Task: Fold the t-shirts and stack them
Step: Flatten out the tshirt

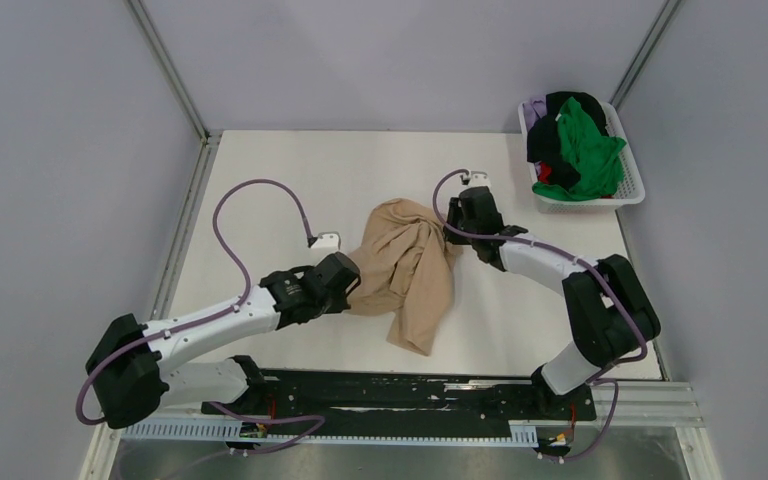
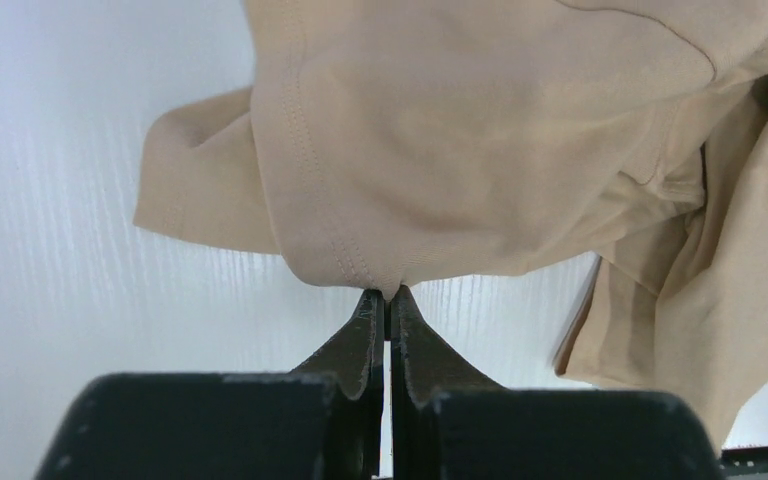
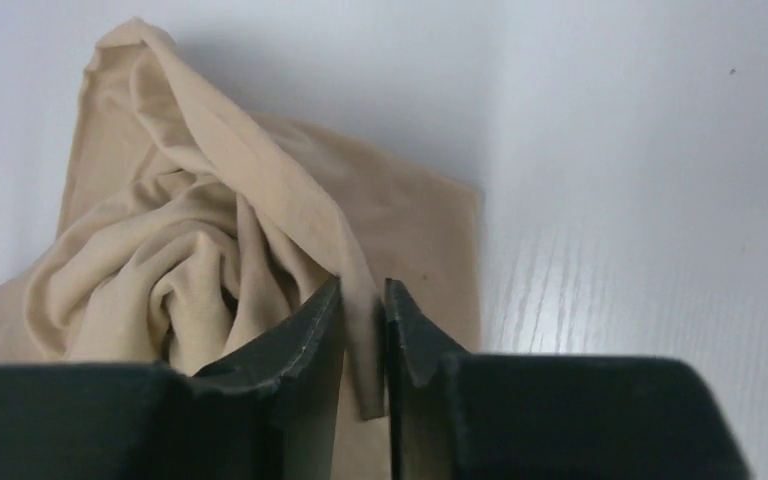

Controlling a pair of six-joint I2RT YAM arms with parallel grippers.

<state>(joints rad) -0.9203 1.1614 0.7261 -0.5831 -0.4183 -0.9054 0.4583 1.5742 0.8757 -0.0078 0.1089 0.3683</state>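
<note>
Jaws of the left gripper (image 2: 388,293) and right gripper (image 3: 362,287) are nearly closed, each pinching a fold of the tan shirt (image 1: 405,265) bunched mid-frame on the table (image 1: 290,170); flattening it likely calls for drawing both grips evenly apart.

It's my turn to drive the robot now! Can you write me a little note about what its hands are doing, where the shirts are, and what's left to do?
The left gripper is shut on the stitched hem of the tan t-shirt.
The right gripper is shut on a fold at the shirt's other side.
The tan t-shirt lies crumpled mid-table, between the arms.
The green shirt, black shirt, red shirt and purple shirt are heaped in the white basket, far right.
Done: nothing folded, no stack.
Left: spread and fold the tan one, then the basket's shirts, then stack.
</note>
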